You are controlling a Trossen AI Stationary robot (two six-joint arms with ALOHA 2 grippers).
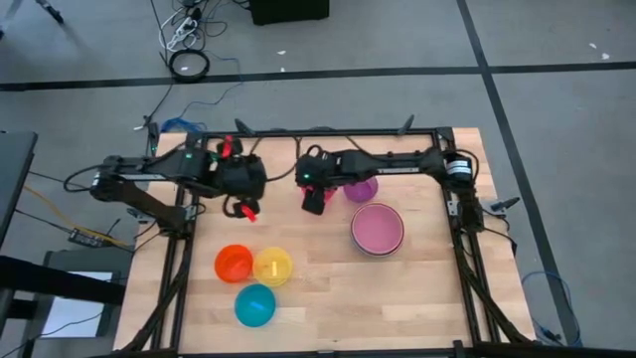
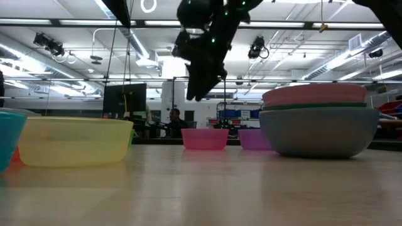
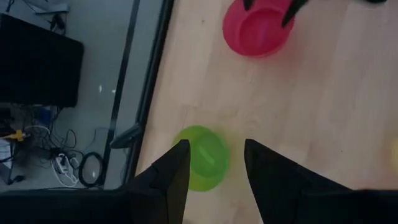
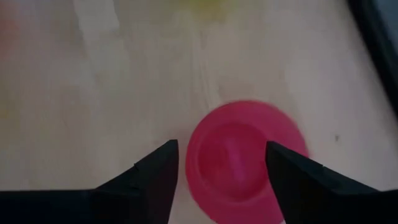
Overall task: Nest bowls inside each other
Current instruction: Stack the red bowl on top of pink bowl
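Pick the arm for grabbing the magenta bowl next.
Right, probably. The right gripper hangs directly over the magenta bowl with open jaws either side of it. The left gripper is above the green bowl instead.

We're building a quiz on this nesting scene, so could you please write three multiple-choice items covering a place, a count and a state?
1. Where does the green bowl lie?
A. under the left gripper
B. inside the yellow bowl
C. on the stack

2. How many loose bowls cluster at the table's near left?
A. one
B. three
C. five

3. How is the right gripper?
A. shut on a bowl
B. open above the magenta bowl
C. out of view

Answers: 1 A, the left wrist view frames it between the fingers. 2 B, orange, yellow and cyan. 3 B, fingers spread, bowl below.
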